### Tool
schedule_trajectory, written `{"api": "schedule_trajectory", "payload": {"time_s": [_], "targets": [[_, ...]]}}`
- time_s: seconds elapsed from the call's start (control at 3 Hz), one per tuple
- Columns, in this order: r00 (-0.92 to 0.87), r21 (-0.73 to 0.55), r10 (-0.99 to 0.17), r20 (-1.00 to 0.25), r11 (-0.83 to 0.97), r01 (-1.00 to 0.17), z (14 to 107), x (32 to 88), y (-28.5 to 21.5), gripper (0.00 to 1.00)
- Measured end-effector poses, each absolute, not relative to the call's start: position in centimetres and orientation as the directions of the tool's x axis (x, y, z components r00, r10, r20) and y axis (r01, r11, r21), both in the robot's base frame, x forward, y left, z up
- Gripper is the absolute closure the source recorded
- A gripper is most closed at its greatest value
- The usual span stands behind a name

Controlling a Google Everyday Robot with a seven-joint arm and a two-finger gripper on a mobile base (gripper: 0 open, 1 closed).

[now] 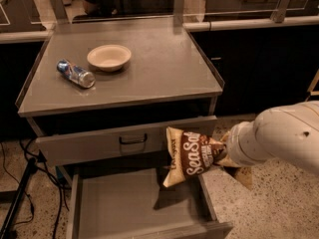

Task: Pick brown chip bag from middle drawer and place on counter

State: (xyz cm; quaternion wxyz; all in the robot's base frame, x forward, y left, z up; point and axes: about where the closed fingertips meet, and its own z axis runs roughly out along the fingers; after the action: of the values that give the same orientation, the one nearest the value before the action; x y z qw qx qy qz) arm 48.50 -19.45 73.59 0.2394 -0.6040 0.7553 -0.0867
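Note:
The brown chip bag [190, 155], dark brown with cream ends and white "SeaSalt" lettering, hangs in the air above the right side of the open middle drawer [127, 205]. My gripper [223, 154] is at the bag's right end, shut on it, with the white arm reaching in from the right. The bag is level with the closed drawer front above and below the counter [159, 73]. The drawer floor is bare, with the bag's shadow on it.
On the counter lie a small blue-silver can [75, 73] on its side at the left and a cream bowl [109, 57] behind it. The upper drawer front [127, 142] with a dark loop handle is closed. A black cable [20, 193] runs down at the lower left.

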Motion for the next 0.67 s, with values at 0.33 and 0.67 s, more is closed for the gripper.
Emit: {"api": "schedule_trajectory", "payload": {"time_s": [0.33, 0.67], "targets": [[-0.206, -0.549, -0.936, -0.285, 0.336, -0.765, 80.5, 52.22, -19.23, 1.0], [-0.217, -0.519, -0.936, -0.277, 0.336, -0.786, 79.71, 51.31, -19.5, 1.0]]}}
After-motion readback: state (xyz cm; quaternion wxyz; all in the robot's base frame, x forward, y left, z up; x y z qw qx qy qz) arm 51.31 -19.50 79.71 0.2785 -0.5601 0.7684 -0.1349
